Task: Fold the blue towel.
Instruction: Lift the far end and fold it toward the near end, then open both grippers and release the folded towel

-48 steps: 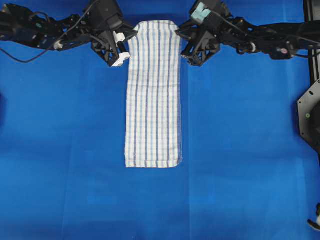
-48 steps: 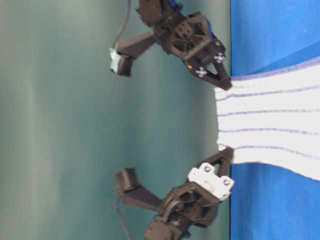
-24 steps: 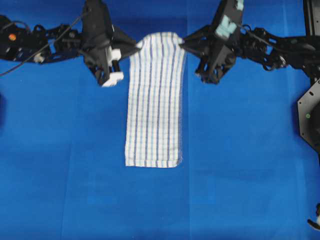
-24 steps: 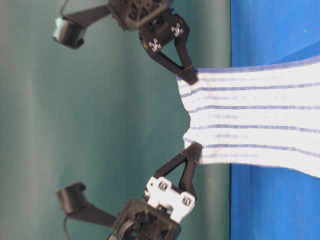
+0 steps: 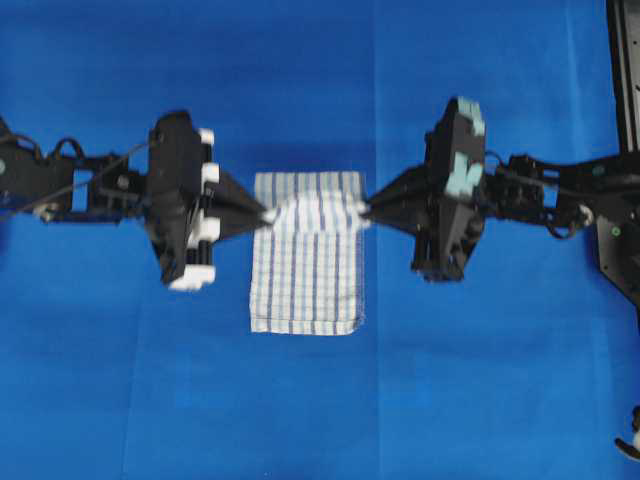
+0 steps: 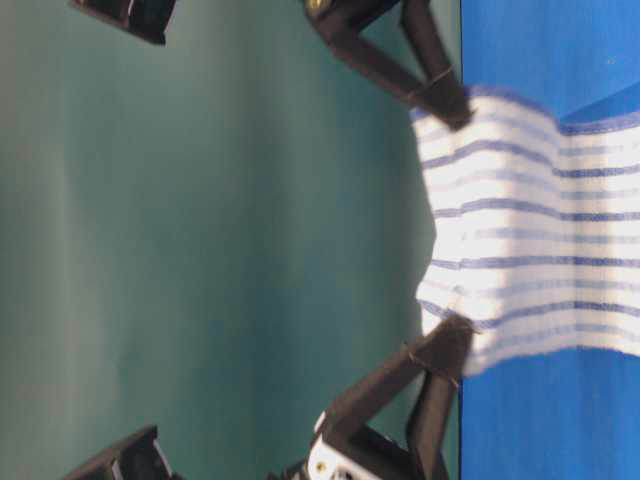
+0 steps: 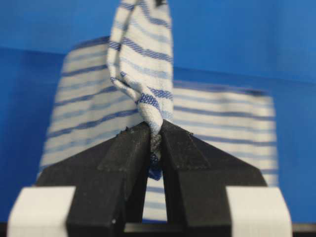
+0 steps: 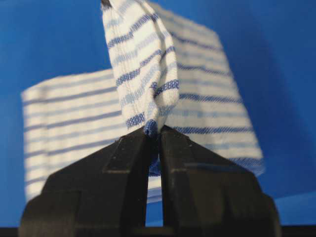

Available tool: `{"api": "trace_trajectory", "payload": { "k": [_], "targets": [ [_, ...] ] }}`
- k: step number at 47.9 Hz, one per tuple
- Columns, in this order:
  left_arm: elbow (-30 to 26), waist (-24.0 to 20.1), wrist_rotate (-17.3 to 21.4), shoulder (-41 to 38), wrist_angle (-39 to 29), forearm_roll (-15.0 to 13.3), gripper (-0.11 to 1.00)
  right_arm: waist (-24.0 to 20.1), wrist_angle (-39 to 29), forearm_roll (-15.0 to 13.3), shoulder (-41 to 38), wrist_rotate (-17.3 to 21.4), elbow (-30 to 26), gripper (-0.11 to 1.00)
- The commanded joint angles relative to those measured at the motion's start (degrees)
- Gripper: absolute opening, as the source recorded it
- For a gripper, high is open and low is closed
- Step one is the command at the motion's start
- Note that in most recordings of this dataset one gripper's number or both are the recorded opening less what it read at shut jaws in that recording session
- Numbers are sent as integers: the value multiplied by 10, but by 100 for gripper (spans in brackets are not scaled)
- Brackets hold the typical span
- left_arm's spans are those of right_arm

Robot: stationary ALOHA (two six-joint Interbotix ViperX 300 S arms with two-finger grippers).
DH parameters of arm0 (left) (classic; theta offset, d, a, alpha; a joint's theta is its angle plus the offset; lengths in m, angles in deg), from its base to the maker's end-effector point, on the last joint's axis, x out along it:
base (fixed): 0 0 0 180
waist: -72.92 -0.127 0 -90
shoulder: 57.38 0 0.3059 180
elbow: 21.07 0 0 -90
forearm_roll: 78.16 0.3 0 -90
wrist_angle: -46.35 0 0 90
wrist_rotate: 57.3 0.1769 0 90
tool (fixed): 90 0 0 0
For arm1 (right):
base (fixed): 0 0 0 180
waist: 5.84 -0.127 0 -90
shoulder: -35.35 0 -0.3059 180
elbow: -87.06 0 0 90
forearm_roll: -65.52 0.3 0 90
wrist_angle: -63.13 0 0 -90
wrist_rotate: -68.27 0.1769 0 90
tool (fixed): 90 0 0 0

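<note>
Towel: the blue towel (image 5: 305, 290), white with thin blue stripes, lies near the middle of the blue surface (image 5: 300, 420); its far end is lifted and arched over the flat part, whose near edge rests on the cloth.
Left pincer: the left pincer (image 5: 266, 213) is clamped on the towel's left raised corner; the wrist view shows the bunched fabric pinched between its black fingers (image 7: 126, 158).
Right pincer: the right pincer (image 5: 362, 211) is clamped on the right raised corner, stripes gathered at its tips.
Arms: both reach in level from opposite sides, facing each other across the towel.
</note>
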Motion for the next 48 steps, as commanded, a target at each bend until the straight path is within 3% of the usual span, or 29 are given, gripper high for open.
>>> {"api": "trace_trajectory", "payload": {
  "k": [1,12,26,39,45,48],
  "targets": [
    [0,26,-10,1,25,-1,4,-25,23,16,-4,-1,-1,9],
    [5,72,-29,-41,63,-1,4,-73,62,53,-53,-1,0,9],
    [2,97,-37,-101,109,-3,4,-94,69,56,-90,-1,-14,9],
    [6,96,-46,-101,113,-3,4,-104,69,56,-93,-1,-18,9],
    [7,96,-46,-101,110,-3,4,-108,66,56,-98,-1,-22,16],
    [7,96,-46,-101,110,-3,4,-111,66,57,-99,-1,-24,28]
  ]
}}
